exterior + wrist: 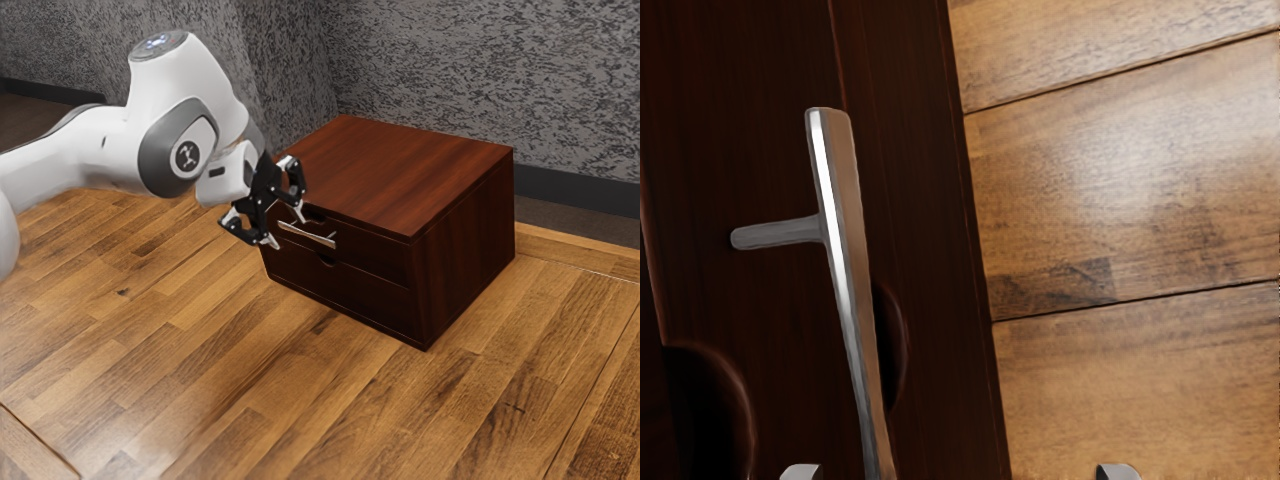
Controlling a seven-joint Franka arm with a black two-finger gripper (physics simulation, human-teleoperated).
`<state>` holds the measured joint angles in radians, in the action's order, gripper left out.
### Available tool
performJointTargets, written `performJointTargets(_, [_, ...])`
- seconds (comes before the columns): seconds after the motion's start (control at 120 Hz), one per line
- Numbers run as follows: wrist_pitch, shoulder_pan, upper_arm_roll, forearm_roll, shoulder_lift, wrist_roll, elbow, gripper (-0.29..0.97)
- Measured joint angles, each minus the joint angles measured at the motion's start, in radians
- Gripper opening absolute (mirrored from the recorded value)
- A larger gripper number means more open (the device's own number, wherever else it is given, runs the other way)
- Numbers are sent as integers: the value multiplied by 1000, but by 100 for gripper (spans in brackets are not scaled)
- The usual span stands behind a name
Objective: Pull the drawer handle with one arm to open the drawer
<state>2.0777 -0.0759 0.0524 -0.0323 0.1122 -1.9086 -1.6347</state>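
Observation:
A dark red-brown wooden cabinet [400, 170] with two drawers stands on the floor. The upper drawer front [365, 245] carries a slim metal bar handle [307, 235], and it sits flush with the cabinet face. My black gripper [281, 217] is open at the handle's end nearer the exterior view's left, one finger above the bar and one below. In the wrist view the handle [845, 290] runs close in front of the hand on its post, near one fingertip [800, 470]; the other fingertip [1118, 470] is far off over bare floor.
The lower drawer [345, 290] lies under the upper one, with a dark finger recess at its top edge. Wooden floorboards [200, 370] spread around the cabinet. A grey textured wall [450, 60] stands behind it.

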Motion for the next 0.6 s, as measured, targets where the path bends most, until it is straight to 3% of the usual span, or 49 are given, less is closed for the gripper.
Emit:
performJointTargets(0.342, [4,2,1,-1,2,-4,-24,33])
performJointTargets(0.6, [5,2,1,-3,0,-4,-31,24])
